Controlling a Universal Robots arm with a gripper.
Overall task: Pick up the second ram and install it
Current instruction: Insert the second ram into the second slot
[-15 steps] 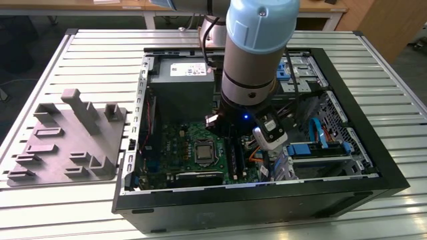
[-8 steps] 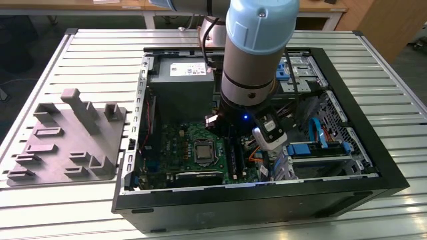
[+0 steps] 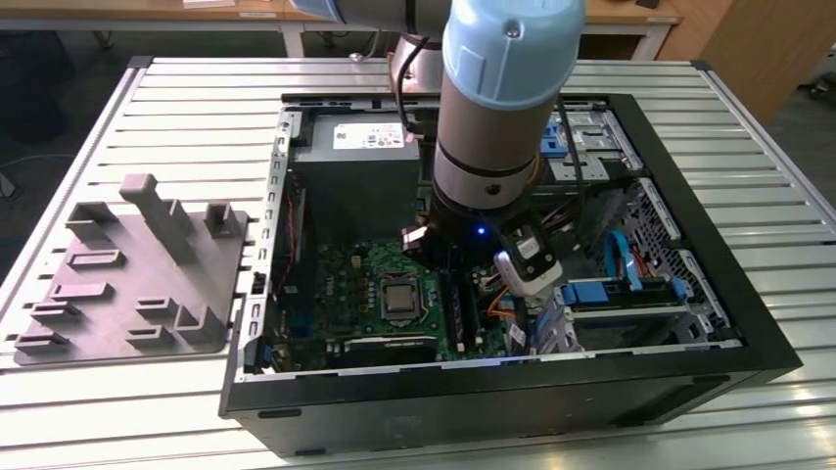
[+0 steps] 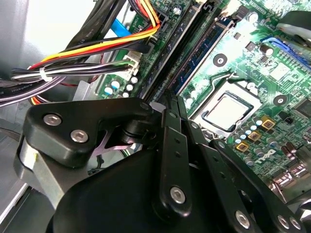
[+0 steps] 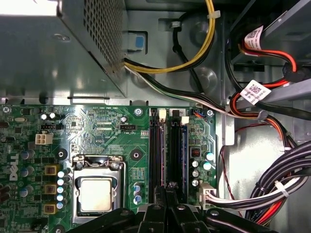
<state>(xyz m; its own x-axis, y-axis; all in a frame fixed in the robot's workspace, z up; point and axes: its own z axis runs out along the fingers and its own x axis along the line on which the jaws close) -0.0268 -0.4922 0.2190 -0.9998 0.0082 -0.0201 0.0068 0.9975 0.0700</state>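
My gripper has its two fingers pressed together with no gap I can see and nothing visible between them. The tips hover just over the black memory slots. The second ram, as I take the blue stick to be, stands on edge in the outermost slot, just beside my fingertips. I cannot tell whether I touch it, or whether it is fully latched.

In the exterior view the processor socket lies at nine o'clock from the slots. The grey power supply is at eleven, and the grey fixture plate sits at nine, well apart and outside the computer case.

I judge the stick light, thin and stiff, but fragile. I would hold it by its long bare edges, off the chips and contacts, and press evenly so it cannot rock.
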